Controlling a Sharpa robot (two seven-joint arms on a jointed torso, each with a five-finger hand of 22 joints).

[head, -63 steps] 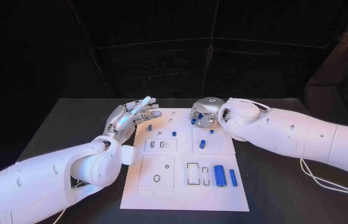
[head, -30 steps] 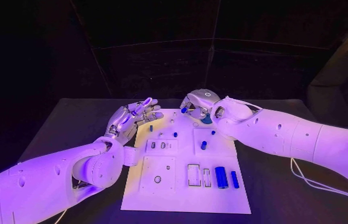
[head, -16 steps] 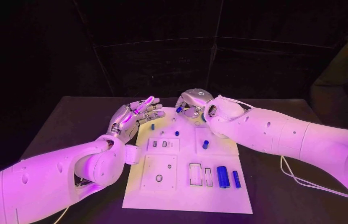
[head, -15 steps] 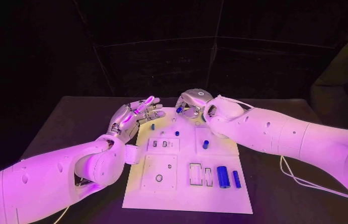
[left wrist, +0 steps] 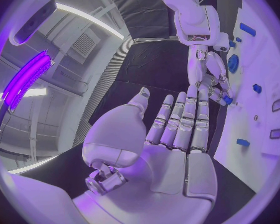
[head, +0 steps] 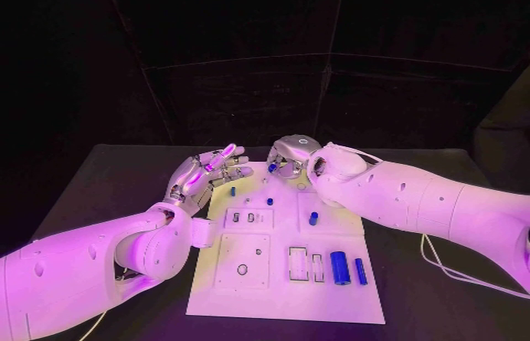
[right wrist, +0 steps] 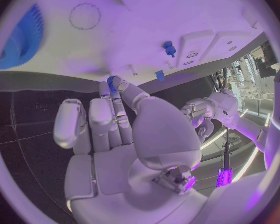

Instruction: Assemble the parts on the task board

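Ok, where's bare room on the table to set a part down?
Bare black table lies left of the task board, beyond the left hand, and right of it near the front corner. The board's far end is crowded: both hands meet there, the right hand pinching a blue part.

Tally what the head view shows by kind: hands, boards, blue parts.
Hands: 2, the left hand and the right hand
Task board: 1
Blue parts on the board: 5
Blue part pinched by the right hand: 1
Total: 9
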